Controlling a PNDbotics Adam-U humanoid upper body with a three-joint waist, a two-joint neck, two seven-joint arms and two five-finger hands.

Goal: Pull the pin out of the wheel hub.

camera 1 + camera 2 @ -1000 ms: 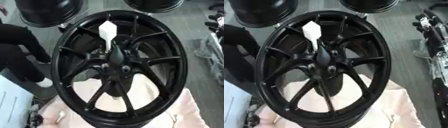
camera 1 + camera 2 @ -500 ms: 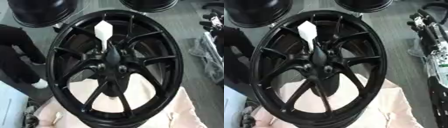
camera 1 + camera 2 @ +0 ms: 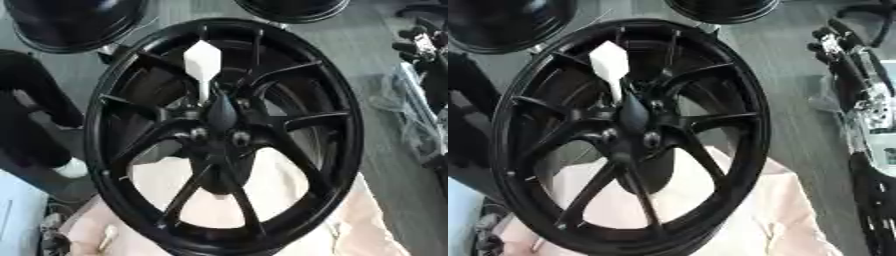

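Pin [image 3: 203, 70] foot hidden behind hub [image 3: 221, 116].

Wheel [image 3: 289, 75]: glossy black — rim, spokes and hub alike.
Pin [image 3: 202, 62]: white, with a slim stem.
Cloth [image 3: 262, 185] at lower frame: pale pinkish cream.
Floor [image 3: 367, 75]: grey — faint plank lines.

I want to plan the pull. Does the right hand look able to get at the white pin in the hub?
Probably yes. The pin sticks up out of the hub with nothing over its wide white head. And a hand shows at the right edge of both views, so the right hand's start is in sight.
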